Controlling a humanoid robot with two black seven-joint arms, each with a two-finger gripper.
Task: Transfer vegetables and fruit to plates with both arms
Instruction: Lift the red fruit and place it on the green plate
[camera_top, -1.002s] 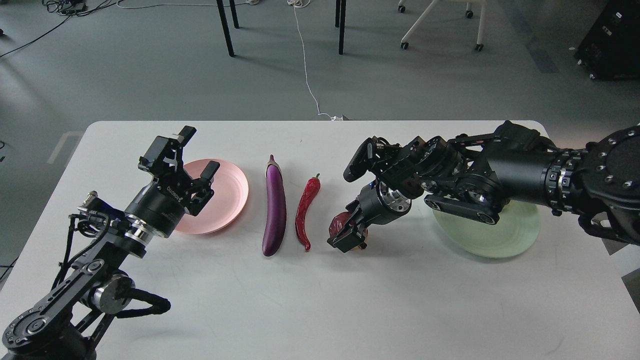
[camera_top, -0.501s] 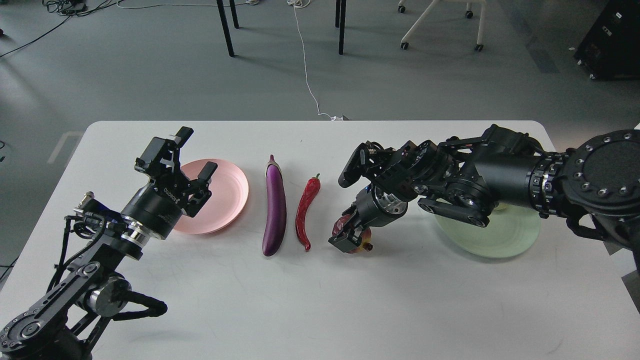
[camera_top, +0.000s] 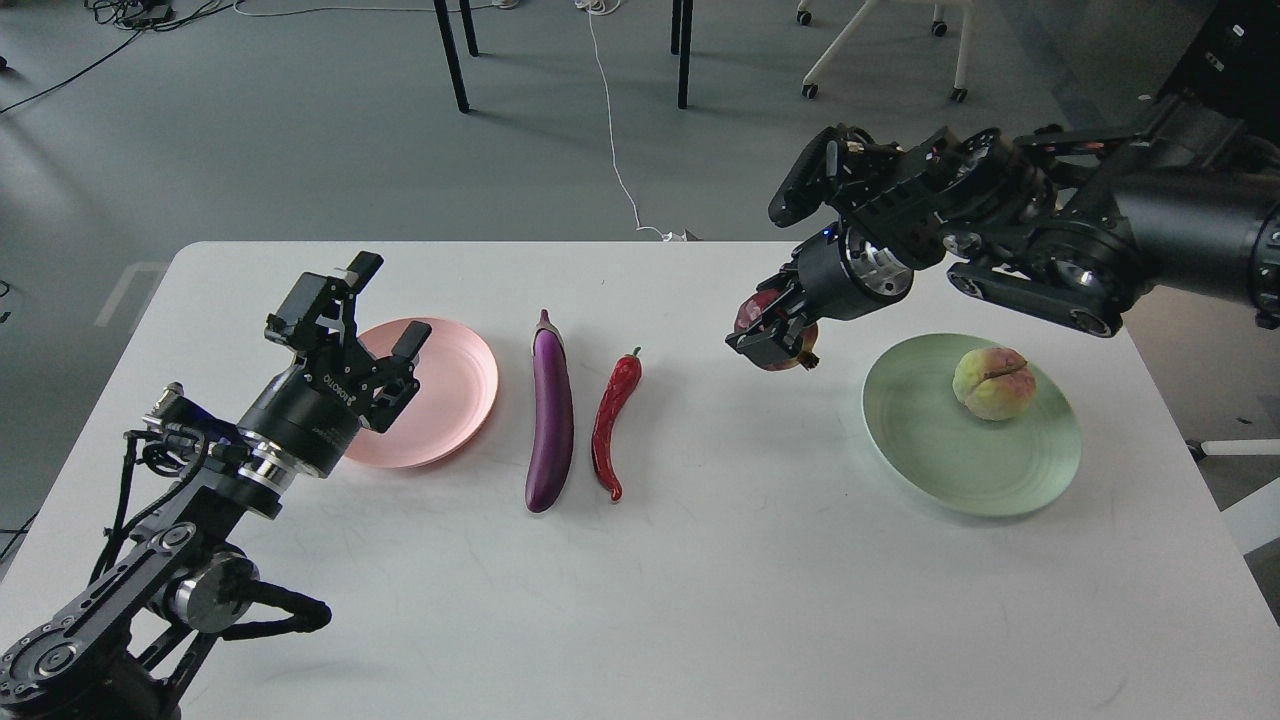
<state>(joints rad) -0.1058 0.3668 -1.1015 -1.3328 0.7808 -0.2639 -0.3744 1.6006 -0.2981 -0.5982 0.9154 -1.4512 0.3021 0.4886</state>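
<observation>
My right gripper (camera_top: 775, 340) is shut on the dark red pomegranate (camera_top: 779, 322) and holds it in the air, left of the pale green plate (camera_top: 930, 460). The yellow-green peach-like fruit (camera_top: 992, 383) lies on that plate. The purple eggplant (camera_top: 550, 415) and the red chili pepper (camera_top: 613, 420) lie side by side at the table's middle. My left gripper (camera_top: 385, 305) is open and empty over the left edge of the pale pink plate (camera_top: 450, 395).
The white table (camera_top: 700, 600) ends near the far edge behind the plates. Beyond it on the floor stand black table legs (camera_top: 450, 55), a white cable (camera_top: 612, 130) and a white chair base (camera_top: 880, 50).
My right gripper closed on the pomegranate and lifted it off the table, up and to the right. The peach on the green plate is uncovered. The left arm barely moved.
</observation>
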